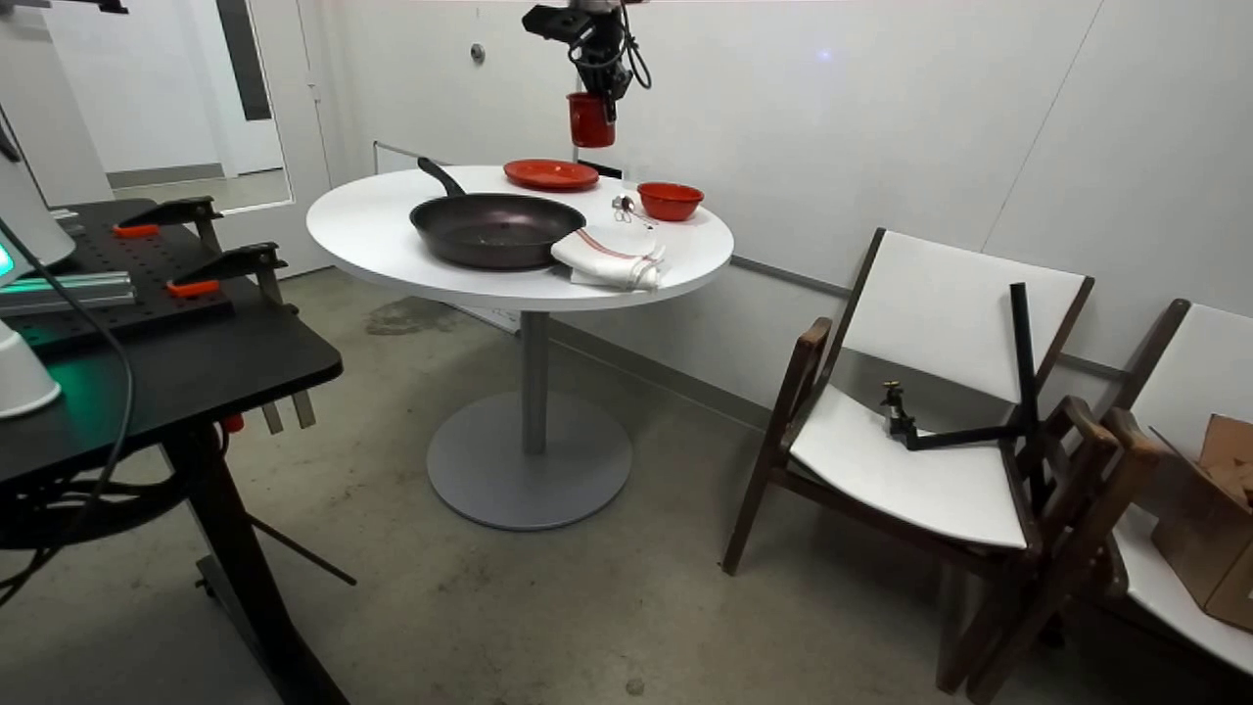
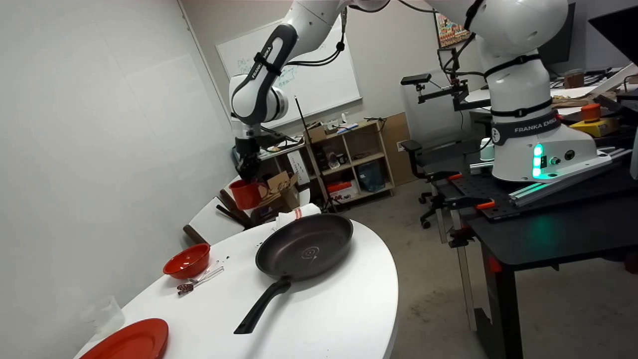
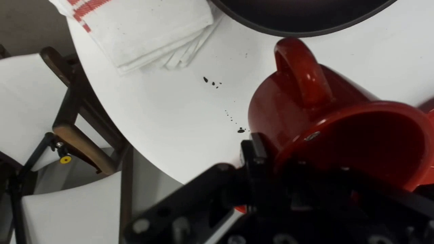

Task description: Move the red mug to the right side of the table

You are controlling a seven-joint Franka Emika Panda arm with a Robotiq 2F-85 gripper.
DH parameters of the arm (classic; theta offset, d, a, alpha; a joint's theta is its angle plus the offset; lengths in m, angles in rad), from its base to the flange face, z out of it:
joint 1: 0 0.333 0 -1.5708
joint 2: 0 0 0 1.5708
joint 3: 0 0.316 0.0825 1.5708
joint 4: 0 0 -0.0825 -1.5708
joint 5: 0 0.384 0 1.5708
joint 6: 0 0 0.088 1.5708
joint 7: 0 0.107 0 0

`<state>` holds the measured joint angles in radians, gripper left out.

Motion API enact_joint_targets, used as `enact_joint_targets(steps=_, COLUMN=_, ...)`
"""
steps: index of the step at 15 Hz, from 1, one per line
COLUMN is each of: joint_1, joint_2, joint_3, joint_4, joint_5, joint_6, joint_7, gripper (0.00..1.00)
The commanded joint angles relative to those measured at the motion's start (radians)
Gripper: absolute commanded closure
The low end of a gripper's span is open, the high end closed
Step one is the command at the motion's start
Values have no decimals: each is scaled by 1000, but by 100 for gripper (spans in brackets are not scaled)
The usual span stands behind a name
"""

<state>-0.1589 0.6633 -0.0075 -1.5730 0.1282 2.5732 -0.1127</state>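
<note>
Wrist view: the gripper (image 3: 274,156) is clamped on the wall of the red mug (image 3: 334,118), one finger (image 3: 257,149) lying against the outside; the second finger is dark and blurred, and we take it to be inside the mouth. In an exterior view, we locate the mug in the air over the table (image 1: 367,220), at one o'clock from the tabletop's centre and touching nothing below it. Slip hazard: a pinch on one side leaves the weight off-centre, so we judge that a jerk could swing the mug. Collision hazard: a low traverse could strike the red bowl (image 1: 670,203), between four and five o'clock from the mug, or catch the mug's handle (image 3: 305,73) on the pan (image 1: 499,230), just past seven. Drop hazard: releasing before the base is seated would let the mug fall or tip; release near the edge could put it over the side. We count one gripper, one table, one red mug, one red bowl, one pan, one red plate (image 1: 551,174) near seven o'clock and one folded towel (image 1: 609,257) near six.
</note>
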Motion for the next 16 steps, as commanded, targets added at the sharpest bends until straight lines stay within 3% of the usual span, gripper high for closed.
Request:
enact_joint_targets(steps=1, joint_1=20, joint_2=85, joint_3=-47, joint_4=155, joint_5=-28, joint_6=-100, joint_7=102, gripper=98)
enact_joint_targets(steps=10, joint_1=36, joint_2=266, joint_3=-66, joint_4=453, joint_5=-43, joint_6=-314, joint_7=217, gripper=98)
enact_joint_targets(steps=16, joint_1=37, joint_2=407, joint_3=-71, joint_4=609, joint_5=-46, joint_6=-385, joint_7=253, gripper=98)
